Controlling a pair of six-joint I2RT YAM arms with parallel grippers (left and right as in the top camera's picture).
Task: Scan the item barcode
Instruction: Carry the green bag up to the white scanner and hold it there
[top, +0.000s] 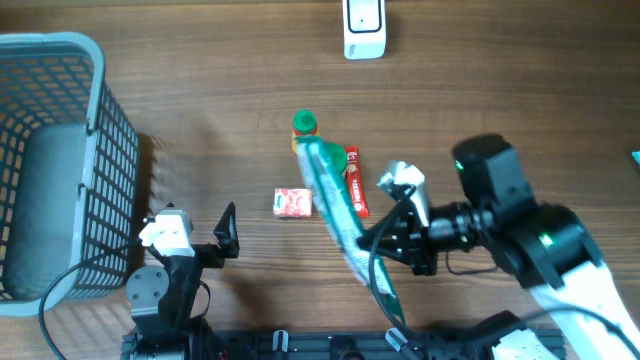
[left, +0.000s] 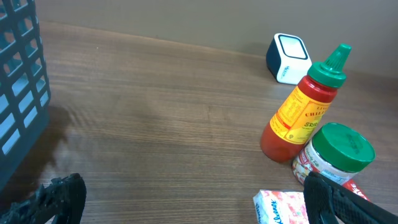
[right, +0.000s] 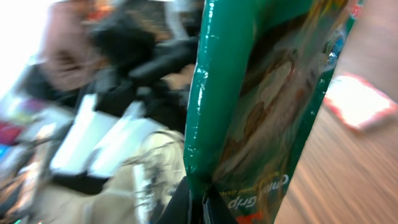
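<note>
right gripper (top: 380, 240): pinching green pouch (top: 335, 200) by its edge
left gripper (top: 225, 238): jaws apart, empty
risk: floppy pouch may slip, miss scanner (top: 364, 28) at top

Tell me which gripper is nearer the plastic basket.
Left. The left gripper hangs open just beside the basket, near its mesh wall. The right gripper is far across the table, shut on a green bag.
</note>
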